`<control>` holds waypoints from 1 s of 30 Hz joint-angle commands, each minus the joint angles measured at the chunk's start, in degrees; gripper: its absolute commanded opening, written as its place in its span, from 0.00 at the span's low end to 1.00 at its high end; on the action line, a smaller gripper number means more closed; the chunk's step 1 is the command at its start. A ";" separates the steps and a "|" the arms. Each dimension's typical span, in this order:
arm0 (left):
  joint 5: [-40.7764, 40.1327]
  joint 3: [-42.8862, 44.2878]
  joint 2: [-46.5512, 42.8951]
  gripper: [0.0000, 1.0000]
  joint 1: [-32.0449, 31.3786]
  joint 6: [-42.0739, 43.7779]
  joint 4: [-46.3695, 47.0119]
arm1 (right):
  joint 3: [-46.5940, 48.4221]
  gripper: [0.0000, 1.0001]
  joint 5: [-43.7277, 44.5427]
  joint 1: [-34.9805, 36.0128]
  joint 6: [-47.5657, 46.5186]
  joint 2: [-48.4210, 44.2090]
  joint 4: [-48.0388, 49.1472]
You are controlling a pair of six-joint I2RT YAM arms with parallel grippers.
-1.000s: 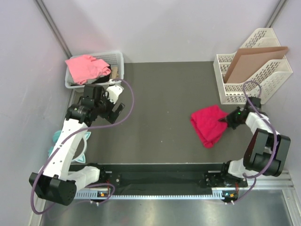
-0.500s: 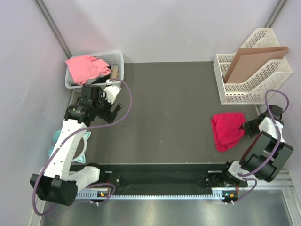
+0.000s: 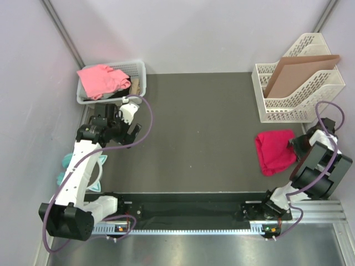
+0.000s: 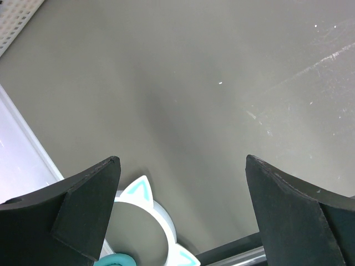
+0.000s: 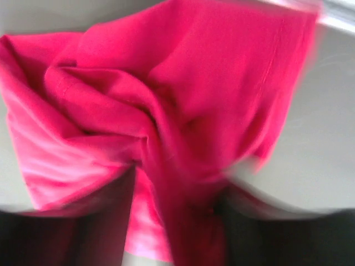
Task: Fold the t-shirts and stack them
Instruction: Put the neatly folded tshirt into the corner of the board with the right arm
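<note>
Lying crumpled on the tabletop (image 3: pixel 194 122), right side, crimson t-shirt (image 3: pixel 275 151) has my right pincer (image 3: pixel 293 146) at its edge, cloth between the fingers (image 5: pixel 55 238); wrist cam blurred, can't tell if clamped. Pink t-shirt (image 3: pixel 101 79) sits in white basket (image 3: pixel 143 75), far left. Left pincer (image 4: pixel 182 160) spread wide over tabletop.

T-shirt (image 3: pixel 274 151) before file rack (image 3: pixel 288 113)
</note>
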 commanded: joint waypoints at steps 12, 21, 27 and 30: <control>1.54 1.72 -0.84 0.99 0.68 -0.43 -0.42 | 10.32 1.00 30.03 9.85 0.11 -16.63 -11.41; 1.72 2.96 -0.58 0.99 0.77 -2.88 -0.86 | 10.06 1.00 20.64 15.48 -2.97 -22.22 -8.87; -0.47 1.38 -1.54 0.99 0.77 -2.36 -0.77 | 5.76 1.00 18.34 14.34 2.03 -14.56 -7.64; -1.53 0.85 -1.90 0.99 0.77 -1.49 -0.77 | 4.61 1.00 20.28 13.73 2.75 -13.42 -7.03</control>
